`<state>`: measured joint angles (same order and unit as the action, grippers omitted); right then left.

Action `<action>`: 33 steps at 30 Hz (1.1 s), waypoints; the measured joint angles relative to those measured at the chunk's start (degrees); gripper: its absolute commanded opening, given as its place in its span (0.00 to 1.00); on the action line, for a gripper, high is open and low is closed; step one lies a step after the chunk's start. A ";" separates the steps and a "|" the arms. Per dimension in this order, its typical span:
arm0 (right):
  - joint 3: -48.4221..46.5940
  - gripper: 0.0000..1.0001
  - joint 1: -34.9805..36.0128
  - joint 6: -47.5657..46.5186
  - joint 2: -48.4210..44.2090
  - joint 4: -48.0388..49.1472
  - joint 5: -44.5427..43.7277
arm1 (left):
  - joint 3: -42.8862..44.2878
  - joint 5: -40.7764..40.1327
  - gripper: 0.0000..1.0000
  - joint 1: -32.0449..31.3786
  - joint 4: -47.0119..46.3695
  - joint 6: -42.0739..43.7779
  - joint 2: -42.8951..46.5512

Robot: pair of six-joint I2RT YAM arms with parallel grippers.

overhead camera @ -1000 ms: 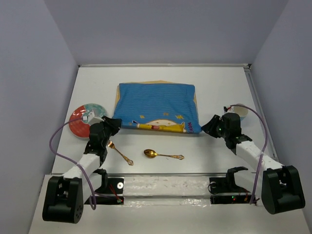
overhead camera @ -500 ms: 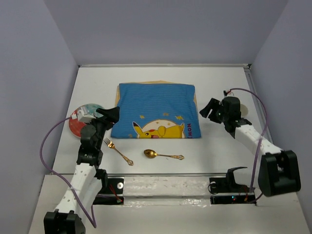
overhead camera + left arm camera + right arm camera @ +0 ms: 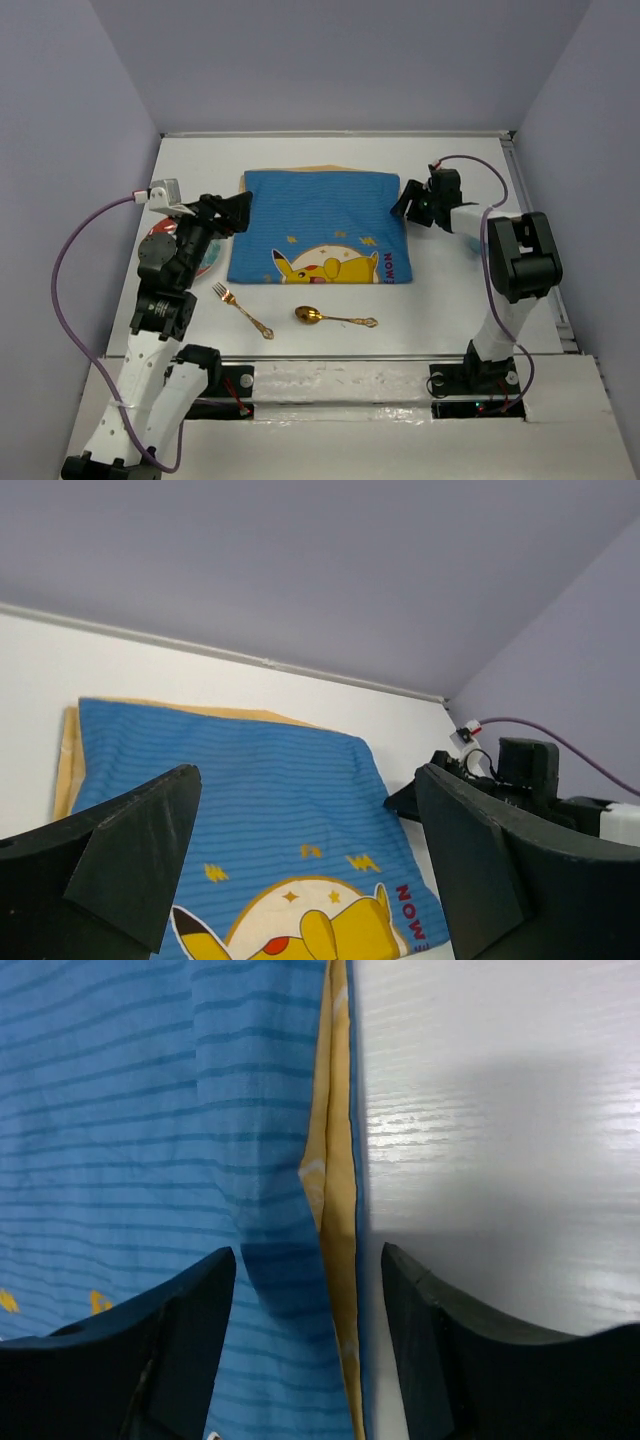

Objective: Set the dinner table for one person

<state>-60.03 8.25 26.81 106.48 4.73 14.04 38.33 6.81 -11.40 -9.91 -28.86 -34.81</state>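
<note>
Blue cloth placemat [image 3: 320, 225] puckers at its right edge: your right gripper [image 3: 305, 1260], jaws apart astride it, could drag it askew. Left gripper [image 3: 307, 775] hangs wide, empty.

Plain lavender-grey walls [image 3: 330, 60] rise behind and at both sides.

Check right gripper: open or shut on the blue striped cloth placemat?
Open. The right gripper shows black fingers apart in its wrist view, the edge of the blue striped cloth placemat lying unpinched between them.
</note>
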 measured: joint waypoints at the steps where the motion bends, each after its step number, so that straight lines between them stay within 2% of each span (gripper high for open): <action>1: -0.55 0.44 0.00 0.00 0.61 0.15 0.13 | 1.27 -0.02 0.99 -0.63 0.70 1.88 0.07; 3: -0.98 0.23 0.00 0.48 1.75 0.44 0.44 | 2.08 -0.39 0.99 -1.81 1.68 4.90 0.44; 7: -1.57 0.04 0.00 1.27 3.50 0.90 0.24 | 1.51 -1.31 0.99 -2.80 3.56 8.24 1.38; 13: -4.55 0.03 0.02 -0.09 5.05 -0.66 -3.43 | 0.66 -1.77 0.99 -3.63 5.55 10.34 1.27; 19: -7.17 0.07 0.07 -2.75 5.35 -2.67 -8.04 | 0.66 -1.95 0.99 -4.31 5.97 10.91 1.03; 30: -7.43 0.07 -0.04 -3.34 5.35 -4.48 -10.88 | 0.66 -1.99 0.99 -4.31 5.97 11.04 0.74; 33: -7.43 0.10 -0.04 -3.26 5.35 -4.55 -11.28 | 0.66 -1.99 0.99 -4.31 5.97 11.04 0.72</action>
<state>-67.46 8.21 23.55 111.83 0.19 2.76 38.98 4.82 -15.70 -3.95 -17.82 -34.09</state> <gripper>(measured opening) 0.074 0.989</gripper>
